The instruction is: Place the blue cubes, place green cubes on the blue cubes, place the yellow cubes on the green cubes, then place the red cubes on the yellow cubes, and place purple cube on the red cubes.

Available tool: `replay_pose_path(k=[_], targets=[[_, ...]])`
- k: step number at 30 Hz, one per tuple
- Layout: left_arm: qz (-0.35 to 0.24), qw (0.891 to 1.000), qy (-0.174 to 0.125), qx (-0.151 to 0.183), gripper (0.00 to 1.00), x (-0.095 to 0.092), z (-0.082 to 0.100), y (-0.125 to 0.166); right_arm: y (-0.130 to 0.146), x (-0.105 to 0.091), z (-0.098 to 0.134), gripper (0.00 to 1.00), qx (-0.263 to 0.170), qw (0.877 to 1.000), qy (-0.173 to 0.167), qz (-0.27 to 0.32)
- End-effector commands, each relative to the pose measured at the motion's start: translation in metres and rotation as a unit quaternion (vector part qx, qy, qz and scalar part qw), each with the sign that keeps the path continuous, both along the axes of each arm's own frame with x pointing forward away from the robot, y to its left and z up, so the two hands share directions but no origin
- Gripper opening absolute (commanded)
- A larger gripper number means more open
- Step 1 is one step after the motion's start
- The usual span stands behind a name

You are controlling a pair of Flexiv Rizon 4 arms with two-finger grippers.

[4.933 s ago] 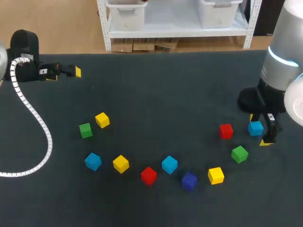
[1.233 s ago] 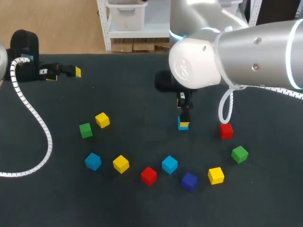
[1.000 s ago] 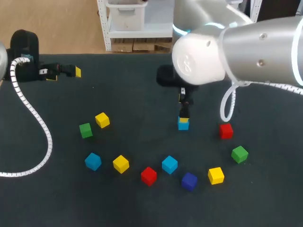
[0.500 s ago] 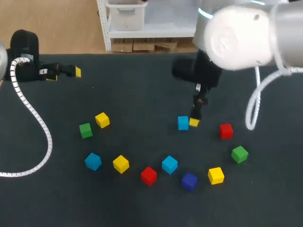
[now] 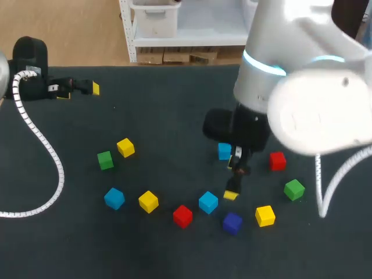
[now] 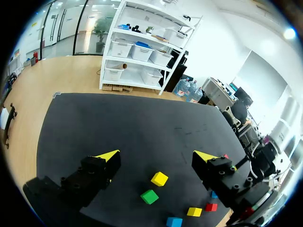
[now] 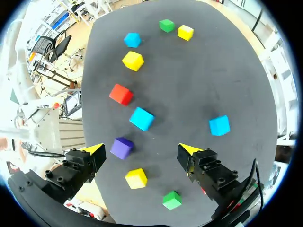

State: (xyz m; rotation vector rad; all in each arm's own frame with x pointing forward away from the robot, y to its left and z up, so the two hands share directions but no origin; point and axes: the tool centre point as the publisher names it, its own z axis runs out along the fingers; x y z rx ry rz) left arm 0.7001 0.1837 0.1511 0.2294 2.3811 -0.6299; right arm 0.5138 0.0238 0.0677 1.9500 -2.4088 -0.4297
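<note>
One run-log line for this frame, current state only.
right fingers: open, empty, above table near purple cube | left fingers: open, empty, far-left table edge | one of the blue cubes: alone mid-table | stacks: none

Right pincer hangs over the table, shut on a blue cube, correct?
Not quite. The right pincer hangs over the table open and empty; the right wrist view shows the blue cubes lying on the table, none between its tips.

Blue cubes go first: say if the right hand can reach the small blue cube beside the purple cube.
Probably yes: the right hand is open and empty, and the small blue cube lies uncovered just ahead.
</note>
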Motion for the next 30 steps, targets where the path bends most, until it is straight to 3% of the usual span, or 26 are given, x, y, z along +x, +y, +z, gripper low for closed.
replay_pose_path(k=[1,9,15,30], targets=[[-0.001,1.000,-0.002,-0.002,1.00,0.000,-0.001,0.001,0.007,-0.018,-0.004,1.00,-0.006,0.998,-0.063,0.004],[-0.001,1.000,-0.002,-0.002,1.00,0.000,-0.001,0.001,0.023,-0.026,-0.018,1.00,0.014,0.996,-0.087,0.030],[-0.001,1.000,-0.002,-0.002,1.00,0.000,-0.001,0.001,0.025,-0.024,-0.036,1.00,0.008,0.994,-0.083,0.074],[-0.001,1.000,-0.002,-0.002,1.00,0.000,-0.001,0.001,0.037,-0.024,-0.049,1.00,0.025,0.987,-0.098,0.126]])
